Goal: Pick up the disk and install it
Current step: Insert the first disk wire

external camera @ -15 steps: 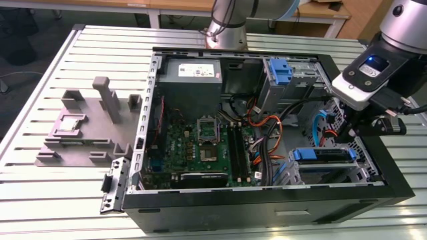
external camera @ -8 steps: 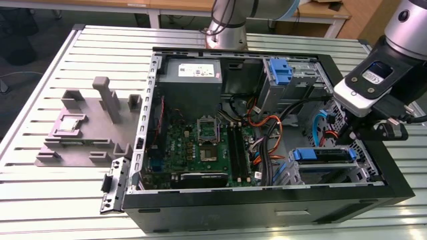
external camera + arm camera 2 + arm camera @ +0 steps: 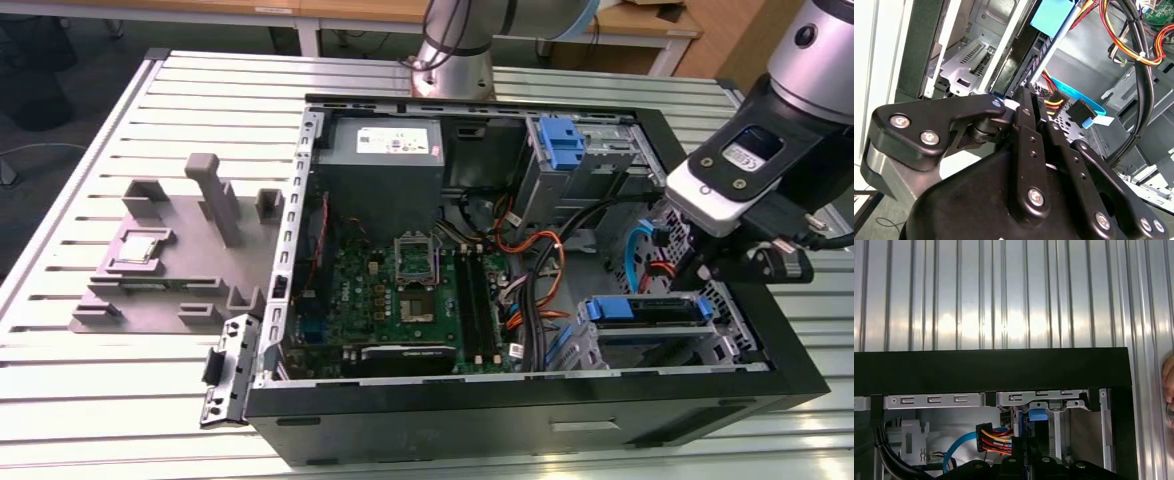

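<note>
Exterior view first: an open computer case (image 3: 534, 420) lies on the ribbed metal surface (image 3: 134, 400), and I have the arm over the corner of the case nearest the surface's right edge, with the hand (image 3: 747, 262) hanging just above the drive bays. A blue caddy (image 3: 645, 310) sits in the bay below it, the grey power supply (image 3: 380, 140) is at the far wall of the case, and the green board (image 3: 400, 290) lies along its floor. A grey plastic fixture (image 3: 174, 270) stands on the surface beside the case, toward the left edge. In the second wrist view the hand (image 3: 1031, 100) is narrow, its black fingers (image 3: 1024, 120) pinched onto the disk (image 3: 1029, 60), which stands on edge with its blue bracket (image 3: 1051, 15) at the far end, down inside the metal bay. In the first wrist view the disk (image 3: 1021, 422) is upright against the case's black side wall (image 3: 989, 370), just beside a bundle of coloured wires (image 3: 994, 437).
</note>
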Motion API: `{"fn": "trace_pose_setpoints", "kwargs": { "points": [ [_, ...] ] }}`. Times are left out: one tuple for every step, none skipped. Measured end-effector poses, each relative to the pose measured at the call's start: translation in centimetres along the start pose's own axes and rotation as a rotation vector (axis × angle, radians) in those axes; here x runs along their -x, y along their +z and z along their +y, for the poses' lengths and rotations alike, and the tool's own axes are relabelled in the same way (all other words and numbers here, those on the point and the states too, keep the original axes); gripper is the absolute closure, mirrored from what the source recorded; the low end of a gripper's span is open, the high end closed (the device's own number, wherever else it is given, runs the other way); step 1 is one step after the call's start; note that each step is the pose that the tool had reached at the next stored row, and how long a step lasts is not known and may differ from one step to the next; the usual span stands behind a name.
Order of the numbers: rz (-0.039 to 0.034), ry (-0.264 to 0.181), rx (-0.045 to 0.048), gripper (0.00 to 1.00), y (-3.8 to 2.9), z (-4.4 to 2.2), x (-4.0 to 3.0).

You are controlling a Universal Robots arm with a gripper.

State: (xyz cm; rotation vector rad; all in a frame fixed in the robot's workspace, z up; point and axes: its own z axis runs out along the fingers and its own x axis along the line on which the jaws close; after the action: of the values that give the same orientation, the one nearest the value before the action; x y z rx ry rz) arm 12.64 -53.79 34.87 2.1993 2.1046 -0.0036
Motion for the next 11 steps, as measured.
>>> {"fn": "trace_pose_setpoints", "kwargs": {
  "points": [
    [-0.0004, 0.006, -0.0004, 0.84, 0.11, -0.01, -0.01],
    [-0.0008, 0.011, -0.0007, 0.84, 0.23, -0.03, -0.01],
    [-0.0006, 0.014, -0.0009, 0.84, 0.33, -0.04, -0.01],
    [0.0005, 0.014, -0.001, 0.84, 0.4, -0.04, 0.04],
    [0.0028, 0.014, -0.0011, 0.84, 0.47, -0.05, 0.07],
    [0.0075, 0.015, -0.0014, 0.84, 0.52, -0.06, 0.11],
    [0.0141, 0.015, -0.0015, 0.84, 0.56, -0.1, 0.16],
    [0.0207, 0.015, -0.0008, 0.84, 0.6, -0.11, 0.2],
    [0.0249, 0.016, 0.0009, 0.84, 0.61, -0.12, 0.24],
    [0.0275, 0.016, 0.0026, 0.84, 0.6, -0.13, 0.26],
    [0.0276, 0.016, 0.0031, 0.84, 0.6, -0.13, 0.26]
  ]
}}
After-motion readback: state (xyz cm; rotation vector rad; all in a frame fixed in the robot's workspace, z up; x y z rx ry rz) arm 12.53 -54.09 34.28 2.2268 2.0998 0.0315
